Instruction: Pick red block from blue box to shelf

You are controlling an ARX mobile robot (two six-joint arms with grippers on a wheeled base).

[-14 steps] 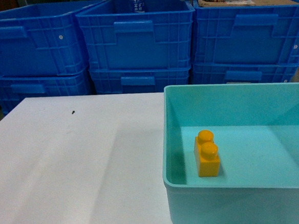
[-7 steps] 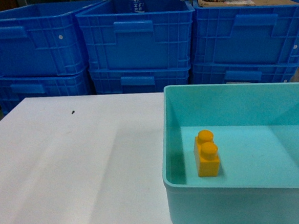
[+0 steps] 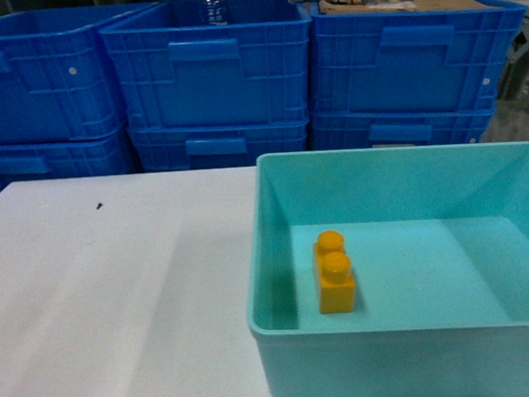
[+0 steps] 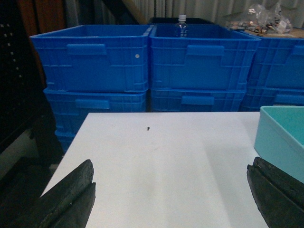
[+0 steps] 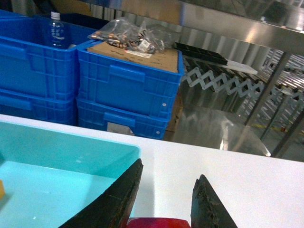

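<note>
The red block [image 5: 156,223] shows only as a glossy red top at the bottom edge of the right wrist view. My right gripper [image 5: 170,169] is shut on it, one dark finger on each side, just past the right wall of the blue box [image 5: 61,142] and over the white table. In the head view the blue box [image 3: 391,324] stands at the right and neither gripper appears. My left gripper [image 4: 172,164] is open, held wide over the bare table, with the blue box [image 4: 280,137] at its right. Shiny steel parts of the shelf [image 5: 266,28] stand at the back right.
A yellow two-stud brick [image 3: 334,273] stands upright inside the blue box near its left wall. Stacked dark blue crates [image 3: 219,74] line the far side of the white table [image 3: 118,309]; one holds a bottle [image 3: 214,4], another a bag of parts [image 5: 128,35].
The whole head view has turned right and slightly down, so the blue box and crates sit further left in frame. The yellow brick has kept its place in the box.
</note>
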